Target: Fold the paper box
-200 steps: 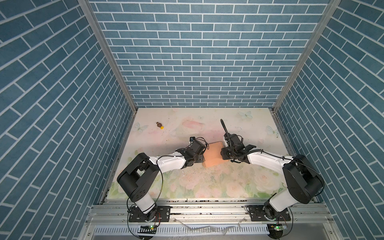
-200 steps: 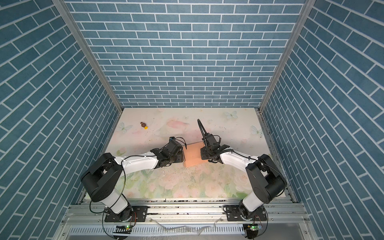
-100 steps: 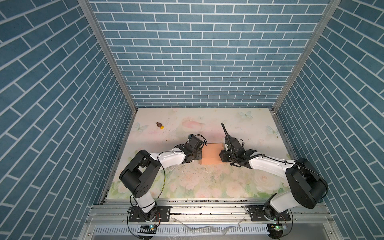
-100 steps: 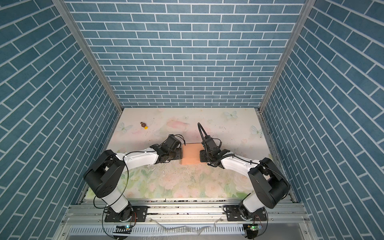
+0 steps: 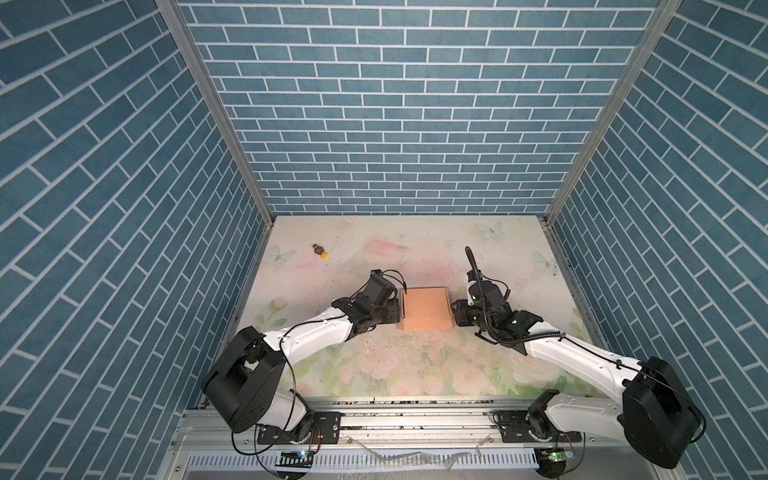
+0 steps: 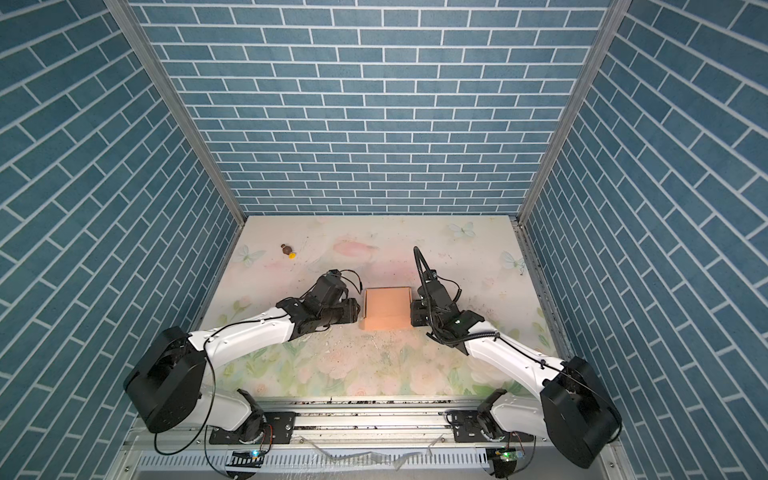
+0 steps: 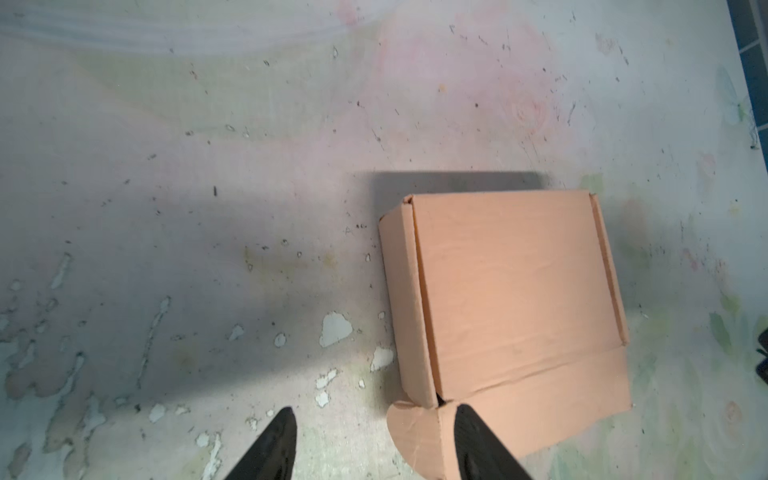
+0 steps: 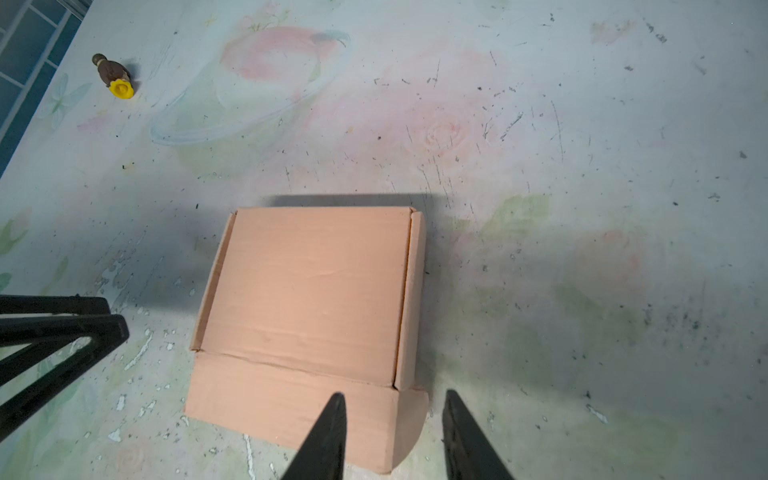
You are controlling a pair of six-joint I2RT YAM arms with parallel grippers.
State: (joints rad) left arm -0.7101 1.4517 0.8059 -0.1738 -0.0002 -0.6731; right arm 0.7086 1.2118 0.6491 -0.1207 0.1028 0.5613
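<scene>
Paper box (image 5: 424, 308) sits mid-table (image 5: 415, 374), just below centre of frame in both top views, between the two hands. Lid panel is down over the body. Front flap (image 8: 270, 399) lies out flat toward the near edge, with a rounded ear (image 7: 415, 432) at each end. Not tucked in yet.

Left hand (image 7: 374, 409): jaws well apart, the ear at that corner lying between them, one finger (image 7: 478, 440) over the flap. Nothing clamped.

Right hand (image 8: 395, 395): jaws part-open astride the opposite ear, one finger (image 8: 328, 432) above the flap, the other over bare table. Nothing clamped either. Cannot tell whether any finger touches the card.

Handling, my reading: thin card, very light. Panels look stiff enough to push. The creases are the weak lines and will likely spring back. The table is smooth and worn, so a one-sided push would probably skid the box; brace from the opposite side. Best hold is a light pinch on the flap's free edge or on an ear. A hard squeeze on the walls would dent them.

Small brown-and-yellow object (image 5: 320, 251) at upper left of the table, well apart.
</scene>
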